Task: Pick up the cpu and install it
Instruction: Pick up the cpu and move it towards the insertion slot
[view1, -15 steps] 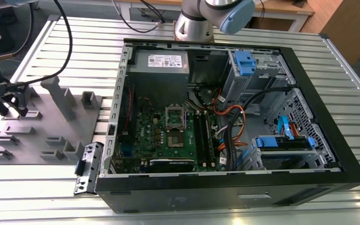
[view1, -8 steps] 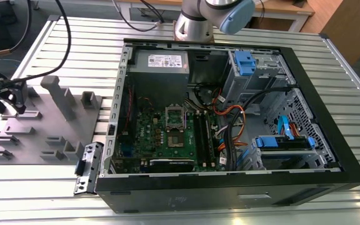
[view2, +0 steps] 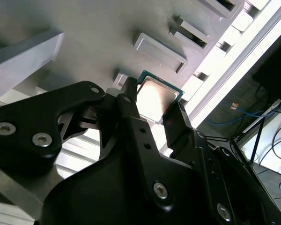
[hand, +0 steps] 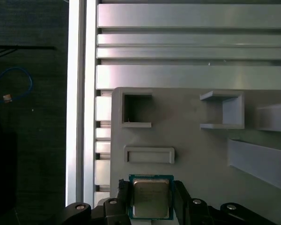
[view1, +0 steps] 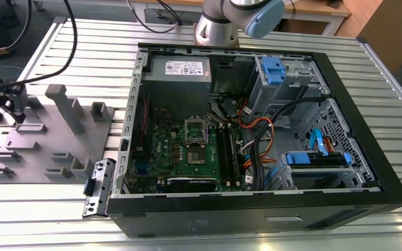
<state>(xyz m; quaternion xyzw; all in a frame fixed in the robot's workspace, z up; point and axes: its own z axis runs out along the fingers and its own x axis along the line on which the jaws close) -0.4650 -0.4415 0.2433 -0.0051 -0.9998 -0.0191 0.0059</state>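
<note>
Pick-up under way: end effector, jaws narrow, grips the cpu by two edges at the tray on the bench. A nearby recess lies empty. The thin chip likely demands a level, gentle hold. The socket sits inside the open case, well apart.
</note>
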